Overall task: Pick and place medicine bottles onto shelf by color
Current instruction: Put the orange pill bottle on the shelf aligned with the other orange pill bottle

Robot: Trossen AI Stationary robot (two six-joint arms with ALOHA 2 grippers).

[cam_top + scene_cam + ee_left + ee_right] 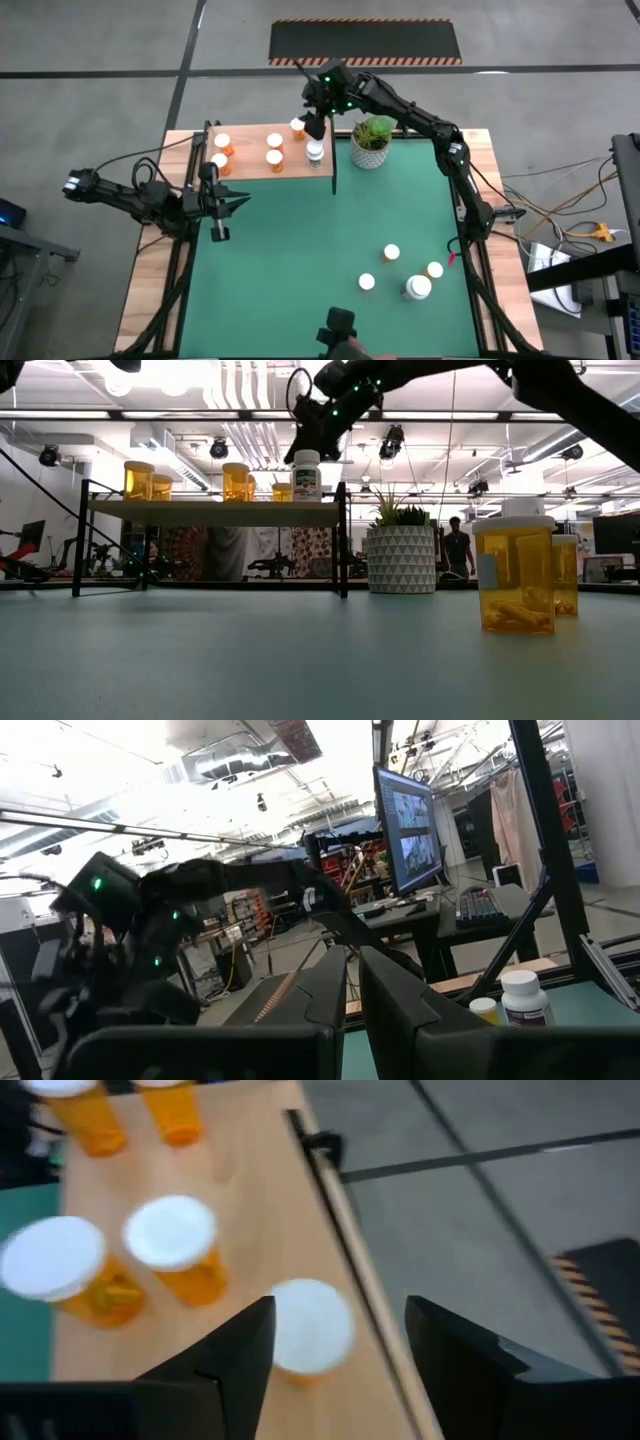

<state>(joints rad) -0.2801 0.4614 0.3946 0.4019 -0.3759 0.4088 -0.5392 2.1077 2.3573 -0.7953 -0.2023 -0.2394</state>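
The wooden shelf (pixel 250 152) stands at the mat's far left. On it stand several orange bottles with white caps (pixel 274 150) and one white bottle (pixel 315 153) at its right end. My right gripper (pixel 314 128) hovers open above that end. In the right wrist view its fingers (pixel 340 1308) stand on either side of an orange bottle (pixel 310 1330) below them, without touching it. In the low view the gripper (pixel 303 438) reaches down to the white bottle (pixel 307 475). My left gripper (pixel 243 201) waits shut at the mat's left edge. More bottles (pixel 391 253) stand on the mat at the near right.
A potted plant (pixel 372 142) stands just right of the shelf. Near the right front, three small orange bottles (pixel 367 283) (pixel 434 270) and a larger white-capped one (pixel 418 288) stand on the green mat (pixel 300 260). The shelf's black post (pixel 334 172) marks its right end.
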